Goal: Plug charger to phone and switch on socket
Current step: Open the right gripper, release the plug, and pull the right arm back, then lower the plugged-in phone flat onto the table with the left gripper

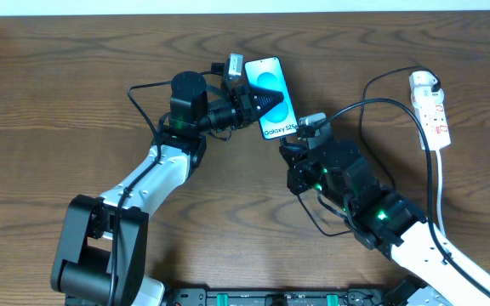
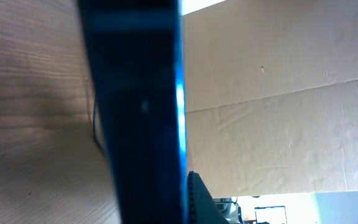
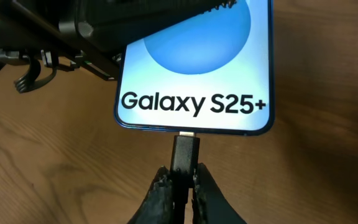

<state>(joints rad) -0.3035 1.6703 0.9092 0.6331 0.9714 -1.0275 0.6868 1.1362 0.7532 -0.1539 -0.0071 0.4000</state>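
Observation:
The phone (image 1: 272, 96), cyan-blue with black "Galaxy S25" text, lies tilted at the table's middle back. My left gripper (image 1: 257, 99) is shut on it across its upper half; in the left wrist view the phone (image 2: 138, 112) runs down the middle of the frame as a dark blue slab. My right gripper (image 3: 182, 180) is shut on the charger's black plug (image 3: 185, 152), whose metal tip sits at the port in the phone's bottom edge (image 3: 194, 134). The charger's thin black cable (image 1: 398, 106) runs to the white adapter (image 1: 424, 82) on the socket (image 1: 433, 115), a white power strip at the right.
The socket's white cord (image 1: 442, 191) runs toward the front right edge. A small grey-white object (image 1: 233, 65) sits by the phone's top left corner. Brown cardboard (image 2: 278, 93) stands behind the table in the left wrist view.

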